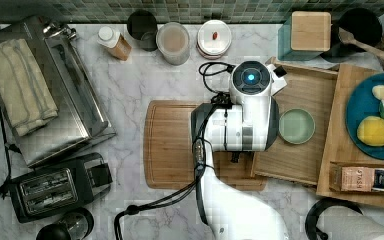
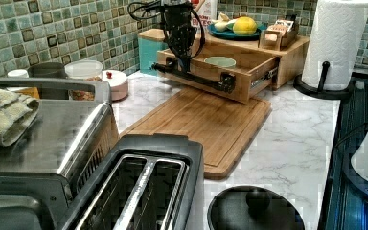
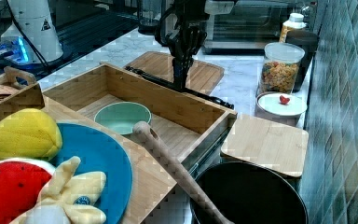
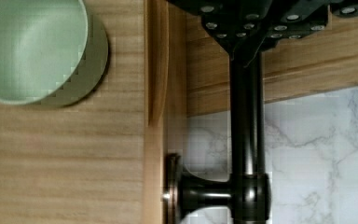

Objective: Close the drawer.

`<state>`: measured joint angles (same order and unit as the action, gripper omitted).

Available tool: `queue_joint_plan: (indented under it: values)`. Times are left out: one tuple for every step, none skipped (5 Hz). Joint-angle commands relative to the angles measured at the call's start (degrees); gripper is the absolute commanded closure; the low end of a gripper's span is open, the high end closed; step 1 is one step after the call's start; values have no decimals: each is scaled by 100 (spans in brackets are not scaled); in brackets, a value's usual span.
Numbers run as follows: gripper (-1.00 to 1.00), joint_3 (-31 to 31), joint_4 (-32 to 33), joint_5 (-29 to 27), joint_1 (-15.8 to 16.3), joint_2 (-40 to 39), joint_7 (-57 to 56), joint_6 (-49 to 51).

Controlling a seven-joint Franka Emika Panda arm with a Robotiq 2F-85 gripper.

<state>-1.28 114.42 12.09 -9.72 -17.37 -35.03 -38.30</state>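
Marble-patterned countertop point(image 1: 145, 75) backed by green mosaic tile carries a wooden cutting board point(image 1: 172, 145), a toaster point(image 1: 55, 187) and a steel appliance with a folded towel on it point(image 1: 22, 85). Against the tile stand a jar of cereal point(image 3: 279, 70), a white lidded container point(image 3: 281, 106) and a dark cup point(image 1: 142, 27). At the top view's right sits a bamboo organiser whose drawer point(image 2: 242, 67) is pulled out over the far end of the cutting board; its long black bar handle point(image 2: 199, 78) runs across the front, and a pale green bowl point(image 1: 296, 126) rests inside on the drawer floor. On top of the organiser lie a blue plate point(image 3: 98, 163) with a yellow toy lemon point(image 3: 21, 135) and a red toy watermelon slice, and beside them a box of tea bags point(image 1: 365, 179). A roll of paper towels point(image 2: 338, 40) stands just beside the organiser in the left view. The white arm reaches from the top view's lower edge, its gripper point(image 2: 184, 61) pointing down at the handle near the middle of the drawer front. In the wrist view the dark gripper body sits directly over the bar, hiding the fingertips; whether they pinch the handle cannot be told.
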Motion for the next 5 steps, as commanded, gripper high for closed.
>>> queue_joint_plan:
  values:
    - [100,303,-343,-453,-578,-157,-671,211]
    - [100,377,-357,-409,-526,-133,-581,285]
    - [100,386,-454,-443,-643,-164,-798,332]
    - [100,340,-478,-406,-796,-153,-985,362]
    - [100,326,-559,-338,-840,-116,-969,536]
